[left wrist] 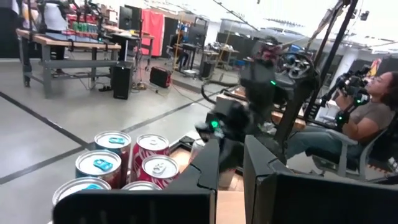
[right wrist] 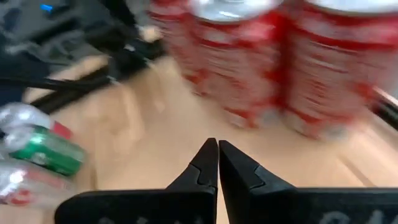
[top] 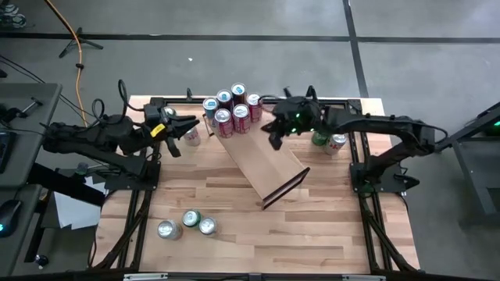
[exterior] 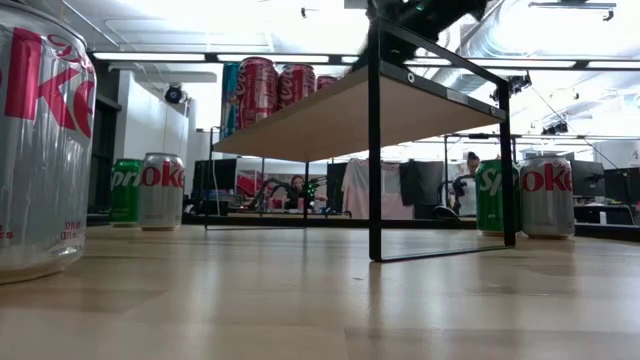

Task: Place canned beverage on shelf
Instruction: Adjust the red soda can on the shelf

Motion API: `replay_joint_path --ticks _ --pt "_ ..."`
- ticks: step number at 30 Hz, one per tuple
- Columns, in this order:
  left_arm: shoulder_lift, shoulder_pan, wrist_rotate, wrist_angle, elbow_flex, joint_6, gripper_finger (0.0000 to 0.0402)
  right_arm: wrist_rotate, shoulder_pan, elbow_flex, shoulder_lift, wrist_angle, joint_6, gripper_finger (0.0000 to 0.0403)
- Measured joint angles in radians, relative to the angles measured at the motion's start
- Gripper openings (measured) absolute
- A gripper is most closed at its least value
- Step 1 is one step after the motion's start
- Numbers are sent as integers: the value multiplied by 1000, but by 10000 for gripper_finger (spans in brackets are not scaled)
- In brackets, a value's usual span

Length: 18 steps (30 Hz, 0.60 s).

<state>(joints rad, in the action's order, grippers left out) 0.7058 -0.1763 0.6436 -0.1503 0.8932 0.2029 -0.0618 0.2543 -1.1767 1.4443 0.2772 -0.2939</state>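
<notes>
The shelf (top: 262,160) is a pale-wood plank on a black frame, lying slantwise across the table's middle; the low view shows it from the side (exterior: 340,115). Several red and blue cans (top: 230,109) stand upright on its far left end. My right gripper (right wrist: 218,155) is shut and empty above the plank (top: 275,140), just right of those cans (right wrist: 249,56). My left gripper (top: 181,133) is open and empty beside the shelf's far left end. Its wrist view shows the cans (left wrist: 124,165) ahead, with nothing between its fingers (left wrist: 231,168).
A silver can (top: 191,137) stands on the table under my left gripper. A green and a silver can (top: 328,141) stand at the far right. Three cans (top: 187,225) stand at the near left. A seated person (left wrist: 370,112) is beyond the table.
</notes>
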Motion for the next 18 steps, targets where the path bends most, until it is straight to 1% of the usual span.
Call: replay_joint_path --ticks 4,8,11,18 --pt "-3 0 1 3 0 -23 0 77 -55 0 54 -130 -2 0" --pt "-3 -1 1 10 0 -22 0 166 -60 0 81 -183 -5 0" --pt "-3 0 -3 18 0 -22 0 163 -46 0 92 -233 -18 0" --pt "-3 0 -3 22 0 -22 0 158 -38 0 127 -256 -23 0"
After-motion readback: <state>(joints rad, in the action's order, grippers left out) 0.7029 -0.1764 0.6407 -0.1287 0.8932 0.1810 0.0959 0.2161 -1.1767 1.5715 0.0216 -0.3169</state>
